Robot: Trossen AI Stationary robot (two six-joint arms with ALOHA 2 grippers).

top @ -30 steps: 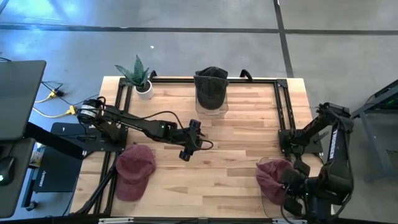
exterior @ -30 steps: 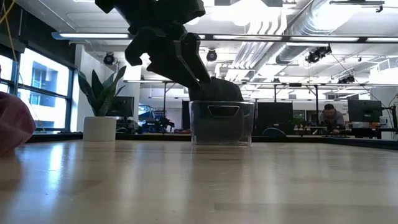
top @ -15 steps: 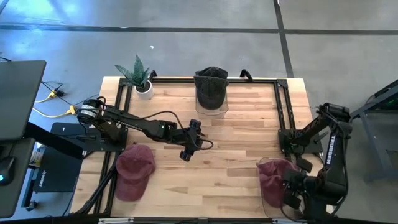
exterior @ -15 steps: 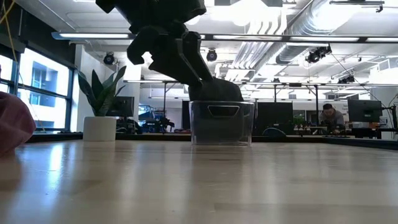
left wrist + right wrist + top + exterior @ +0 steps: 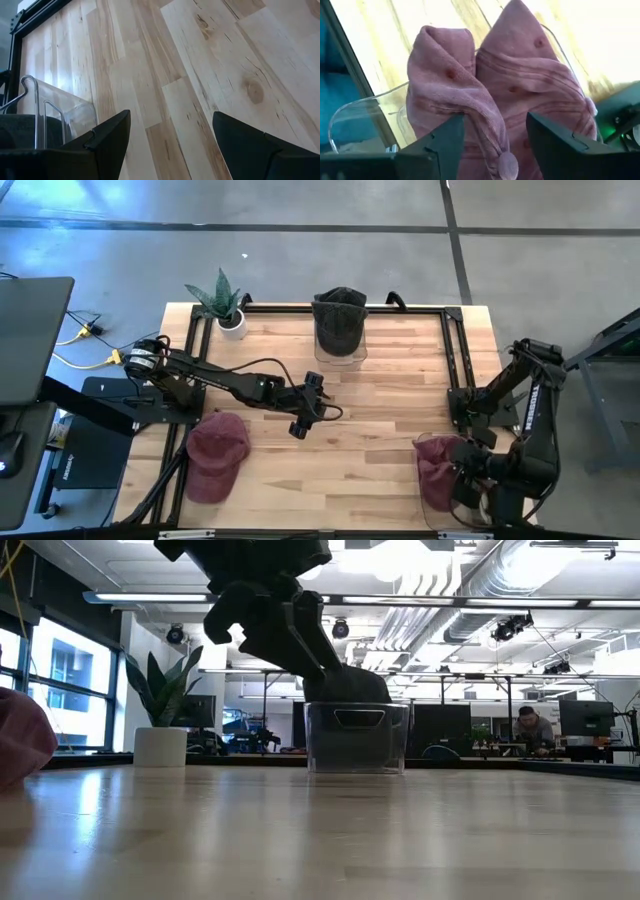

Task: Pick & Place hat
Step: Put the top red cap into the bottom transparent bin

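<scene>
the left gripper (image 5: 303, 412) hangs over the middle of the table (image 5: 380, 410), fingers spread wide with nothing between them; its wrist view looks down past both dark fingers (image 5: 112, 137) onto bare wood, with the corner of a clear bin (image 5: 67, 107) off to one side. that bin (image 5: 338, 340) stands at the far edge of the table with a dark hat (image 5: 339, 315) sitting in it, and from table height the left arm crosses in front of it (image 5: 355, 737). a potted plant (image 5: 226, 305) stands at the far left corner. one pink hat (image 5: 215, 452) lies flat on the near left part of the table, apart from either gripper. the right gripper (image 5: 468, 480) is down at the near right corner, over a second pink hat (image 5: 437, 465) that sits folded in a clear container (image 5: 360, 112); its fingers (image 5: 445, 142) are parted, both over the hat (image 5: 495, 100), and i cannot tell whether they touch the cloth.
</scene>
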